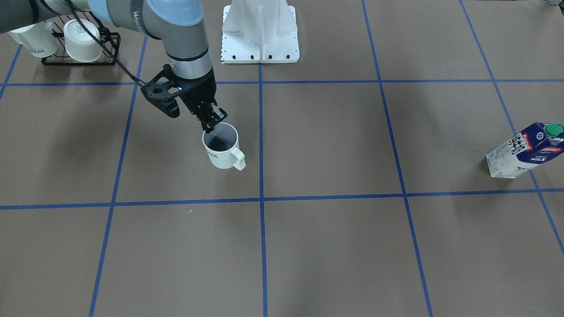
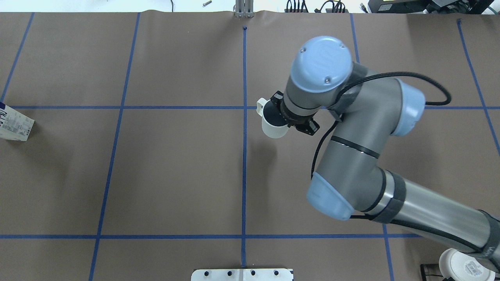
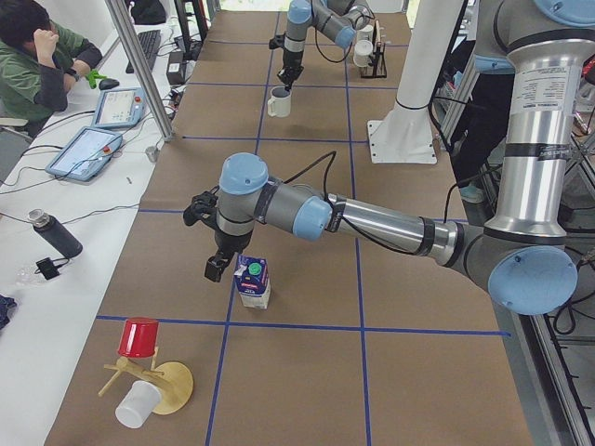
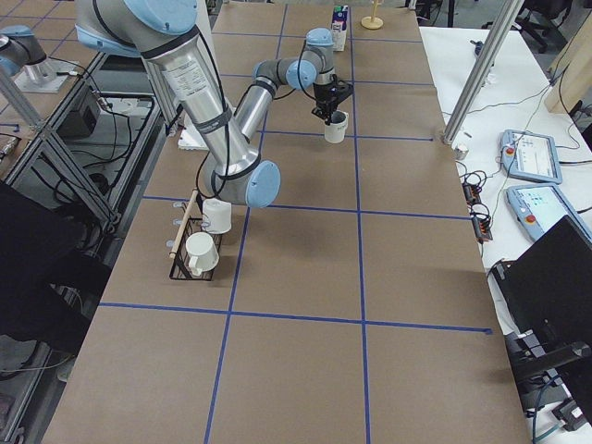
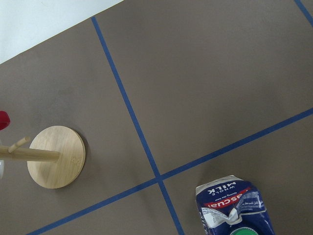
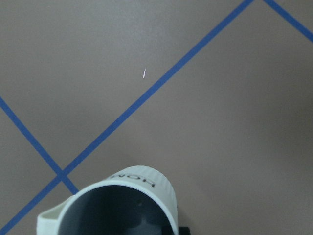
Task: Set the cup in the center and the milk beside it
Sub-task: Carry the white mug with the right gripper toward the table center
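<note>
My right gripper (image 1: 210,125) is shut on the far rim of the cup (image 1: 221,151), one finger inside and one outside. The cup is white with a dark inside, its handle toward the milk, and it seems to hang just above the tabletop. It sits close to the lengthwise tape line (image 2: 244,156), on my right side of it, and also shows in the overhead view (image 2: 272,124) and the right wrist view (image 6: 122,208). The milk (image 1: 524,149) stands upright far off at my left end. My left gripper (image 3: 216,269) hovers beside the carton (image 3: 252,282); I cannot tell whether it is open.
A black rack (image 1: 110,46) with two white cups stands at my right rear. The white robot base (image 1: 260,35) is at the back middle. A wooden mug tree (image 5: 56,156) with a red cup (image 3: 139,336) stands beyond the milk. A person sits along the front side.
</note>
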Available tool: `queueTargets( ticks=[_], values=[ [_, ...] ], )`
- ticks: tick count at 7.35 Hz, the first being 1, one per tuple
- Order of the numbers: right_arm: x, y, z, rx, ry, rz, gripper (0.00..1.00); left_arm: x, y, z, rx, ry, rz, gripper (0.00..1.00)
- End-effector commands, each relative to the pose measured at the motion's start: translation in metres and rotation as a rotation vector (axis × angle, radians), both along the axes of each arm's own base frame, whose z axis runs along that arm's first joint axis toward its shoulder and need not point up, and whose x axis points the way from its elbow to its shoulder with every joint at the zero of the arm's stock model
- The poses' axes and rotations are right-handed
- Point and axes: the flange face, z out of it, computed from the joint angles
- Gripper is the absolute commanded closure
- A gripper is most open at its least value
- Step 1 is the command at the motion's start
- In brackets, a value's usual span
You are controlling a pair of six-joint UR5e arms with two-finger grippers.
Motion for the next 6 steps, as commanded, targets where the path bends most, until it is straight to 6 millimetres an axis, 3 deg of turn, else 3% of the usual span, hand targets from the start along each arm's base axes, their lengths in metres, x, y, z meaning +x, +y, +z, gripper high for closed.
queueTargets(
  ticks=[1, 5, 6],
  values=[
    [-0.069, 0.015, -0.012, -0.122, 0.030, 0.122, 1.00, 0.000, 0.000, 0.000, 0.000, 0.000, -0.001, 0.02],
    [-0.094, 0.050, -0.034, -0.135, -0.002, 0.095, 1.00, 0.000, 0.000, 0.002, -0.004, 0.000, 0.000, 0.02],
    [-0.098, 0.055, -0.030, -0.134, 0.003, 0.084, 1.00, 0.000, 0.000, 0.003, -0.007, 0.000, -0.001, 0.02]
  ],
)
